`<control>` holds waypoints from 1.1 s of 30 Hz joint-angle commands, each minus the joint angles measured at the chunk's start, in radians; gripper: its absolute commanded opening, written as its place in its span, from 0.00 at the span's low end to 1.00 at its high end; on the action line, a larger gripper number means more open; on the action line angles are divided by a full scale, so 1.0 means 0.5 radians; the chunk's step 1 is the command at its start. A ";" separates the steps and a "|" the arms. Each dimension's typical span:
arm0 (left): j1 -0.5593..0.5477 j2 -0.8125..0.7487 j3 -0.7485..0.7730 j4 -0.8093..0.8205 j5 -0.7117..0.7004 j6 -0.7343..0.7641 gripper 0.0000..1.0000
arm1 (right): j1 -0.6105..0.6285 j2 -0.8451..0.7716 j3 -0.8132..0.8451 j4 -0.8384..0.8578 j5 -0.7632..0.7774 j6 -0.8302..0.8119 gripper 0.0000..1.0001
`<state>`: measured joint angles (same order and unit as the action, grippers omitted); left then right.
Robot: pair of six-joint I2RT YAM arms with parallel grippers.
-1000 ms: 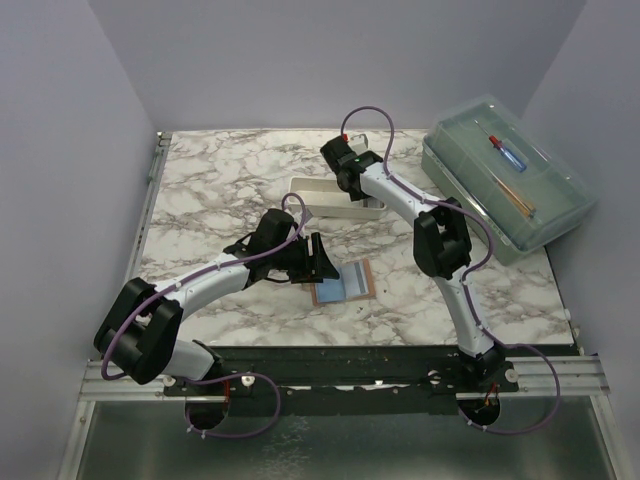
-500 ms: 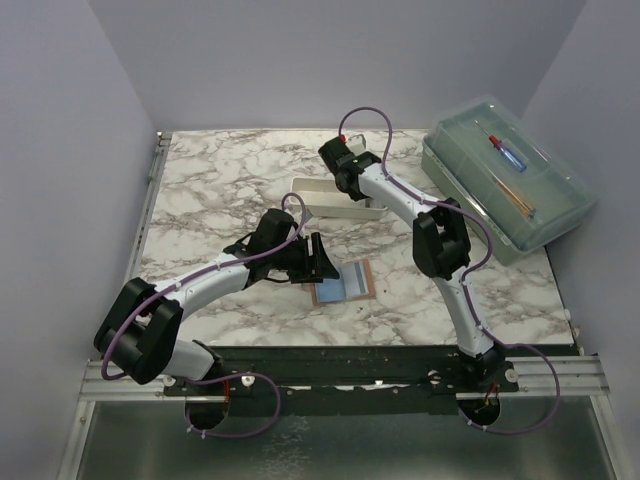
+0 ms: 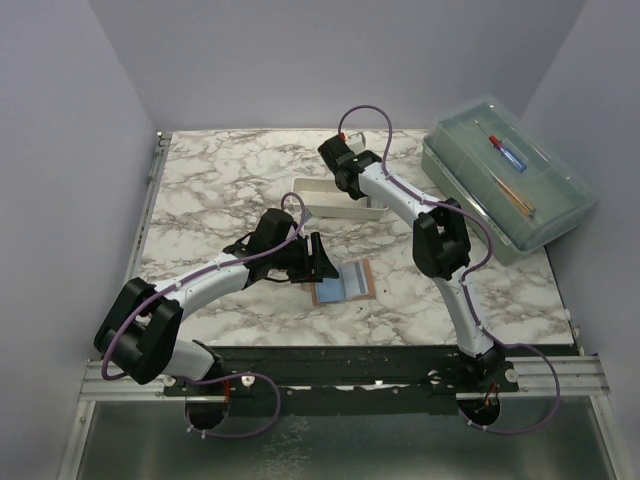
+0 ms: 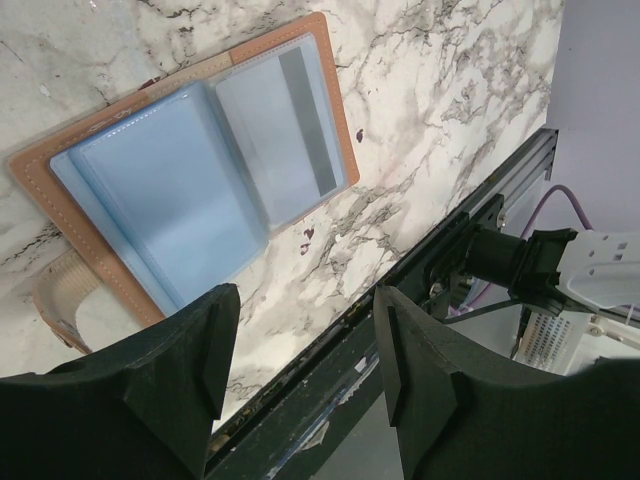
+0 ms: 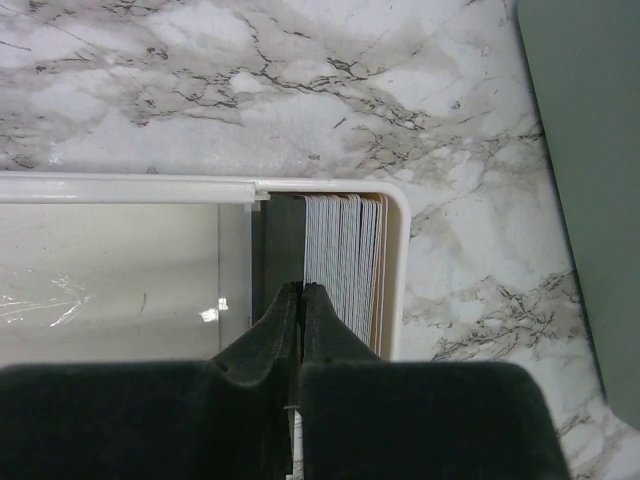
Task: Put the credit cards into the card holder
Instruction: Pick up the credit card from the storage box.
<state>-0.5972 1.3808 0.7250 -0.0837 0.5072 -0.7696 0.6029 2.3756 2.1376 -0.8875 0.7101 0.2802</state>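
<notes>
Where the marble table (image 3: pixel 210 190) lies nearest the arm bases, low in the overhead frame, the card holder (image 4: pixel 190 170) is spread open and flat with its blue-grey inside turned up, so that its pockets can be reached from above. The left gripper (image 4: pixel 305 335) is held just over the holder's left side with the jaws parted wide and nothing between them, probably kept ready to steady the leather when a card arrives. In one panel a pale card with a dark stripe seems already to be lodged. Further up, at frame centre, the white tray (image 5: pixel 398 270) is entered by the right gripper (image 5: pixel 301 292). Its jaws are drawn fully together at the left side of the credit cards (image 5: pixel 345 260), which are stood on edge in the tray's end compartment so that one can be nipped from above. Whether a card is actually pinched cannot be told. At the far upper right the clear lidded box (image 3: pixel 510 180) is seen, touched by neither gripper.
</notes>
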 commanded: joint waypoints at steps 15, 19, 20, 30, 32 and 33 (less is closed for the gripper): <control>0.007 0.017 -0.010 0.039 0.032 -0.025 0.62 | -0.006 -0.210 -0.033 -0.031 -0.206 0.159 0.00; 0.007 0.017 -0.007 0.039 0.026 -0.024 0.62 | -0.022 -0.332 -0.147 0.046 -0.228 0.228 0.00; 0.007 0.018 -0.006 0.039 0.026 -0.024 0.62 | -0.035 -0.377 -0.198 0.091 -0.272 0.236 0.00; 0.127 0.012 0.072 -0.012 0.100 -0.022 0.62 | -0.254 -1.161 -1.144 0.975 -1.101 0.270 0.00; 0.191 -0.001 0.085 -0.014 0.157 -0.039 0.62 | -0.339 -1.340 -1.342 1.127 -1.301 0.318 0.00; 0.228 -0.010 0.091 -0.016 0.185 -0.047 0.62 | -0.388 -1.430 -1.444 1.195 -1.441 0.338 0.00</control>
<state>-0.5415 1.3808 0.7307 -0.0883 0.5270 -0.7784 0.4850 1.8133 1.5539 -0.5129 0.2760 0.4023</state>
